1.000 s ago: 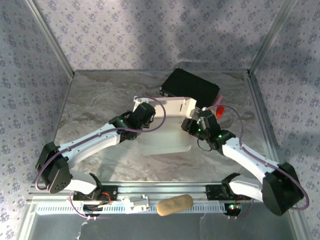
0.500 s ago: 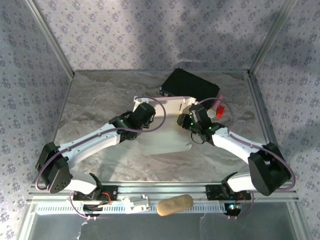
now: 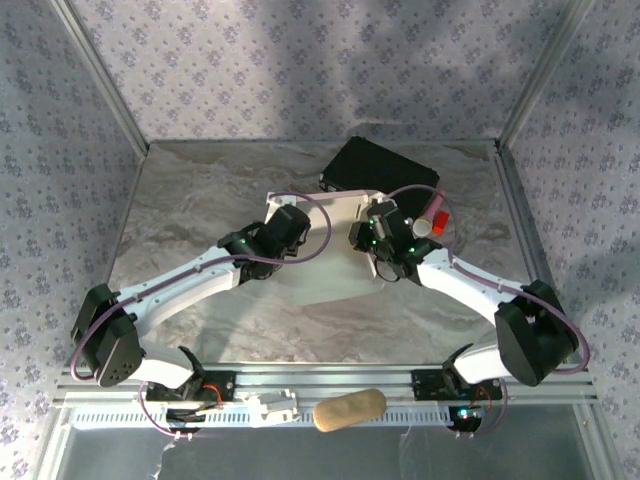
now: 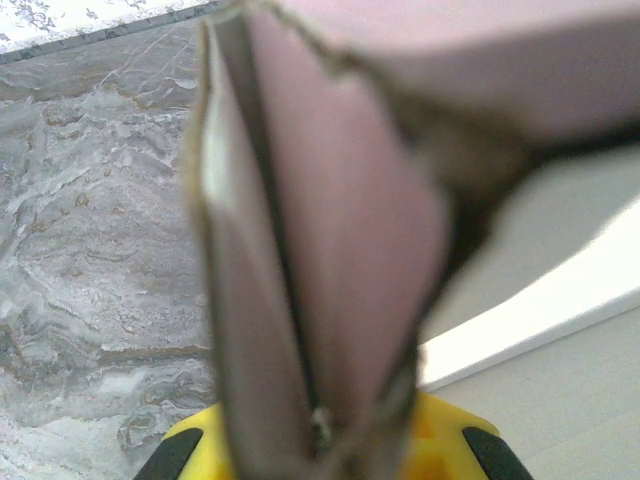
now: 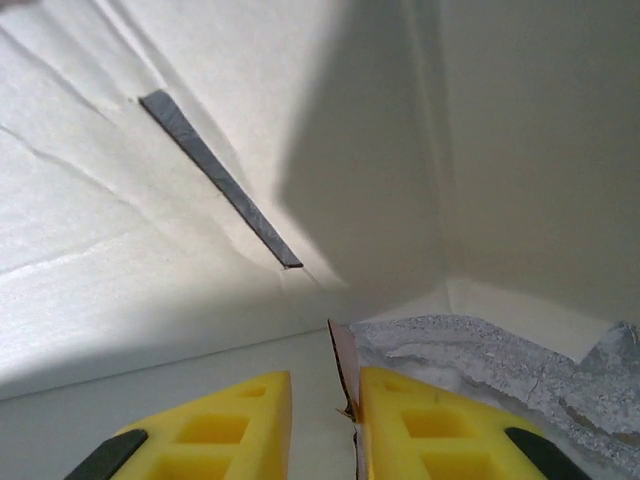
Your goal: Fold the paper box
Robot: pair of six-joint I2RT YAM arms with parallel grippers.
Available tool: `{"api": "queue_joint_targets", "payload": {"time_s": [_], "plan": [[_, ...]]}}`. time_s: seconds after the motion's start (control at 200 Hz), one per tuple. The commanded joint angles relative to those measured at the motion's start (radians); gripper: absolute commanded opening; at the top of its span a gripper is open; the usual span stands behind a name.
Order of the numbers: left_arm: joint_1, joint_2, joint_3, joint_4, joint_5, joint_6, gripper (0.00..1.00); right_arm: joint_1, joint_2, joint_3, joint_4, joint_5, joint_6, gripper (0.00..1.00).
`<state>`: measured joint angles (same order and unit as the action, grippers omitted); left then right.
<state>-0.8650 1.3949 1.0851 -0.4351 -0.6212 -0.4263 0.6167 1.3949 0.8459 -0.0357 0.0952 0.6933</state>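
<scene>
Locate paper box at ctr of table, pale, part-raised, btw both arms. Find L gripper at box's 10 o'clock corner. Confirm via left wrist view: clenched on an upright pink flap, w/ flap pinched btw yellow pads and marbled table at 9 o'clock of flap. Find R gripper at box's 2 o'clock edge, opposite L gripper. Check right wrist view: nearly closed w/ narrow gap, thin card edge standing in gap, touching the 3 o'clock pad, apart from the 9 o'clock pad. Cannot tell whether firmly grasped. See white inner wall of box w/ dark slit at 11 o'clock above pads. Note black case at 1 o'clock of box, just beside its far edge; touching or not, cannot tell.
</scene>
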Motion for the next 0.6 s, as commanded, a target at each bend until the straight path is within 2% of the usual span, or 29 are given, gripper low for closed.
{"api": "queue_joint_targets", "payload": {"time_s": [0.0, 0.305, 0.6], "plan": [[-0.004, -0.001, 0.035, 0.002, 0.009, 0.02, 0.0, 0.02, 0.022, 0.053, -0.03, 0.023, -0.057, 0.25], [-0.004, -0.01, 0.035, 0.002, 0.008, 0.026, 0.0, 0.066, 0.084, 0.144, -0.092, -0.02, -0.205, 0.25], [-0.005, -0.018, 0.032, -0.004, 0.0, 0.024, 0.0, 0.102, 0.08, 0.177, -0.177, 0.045, -0.305, 0.25]]}}
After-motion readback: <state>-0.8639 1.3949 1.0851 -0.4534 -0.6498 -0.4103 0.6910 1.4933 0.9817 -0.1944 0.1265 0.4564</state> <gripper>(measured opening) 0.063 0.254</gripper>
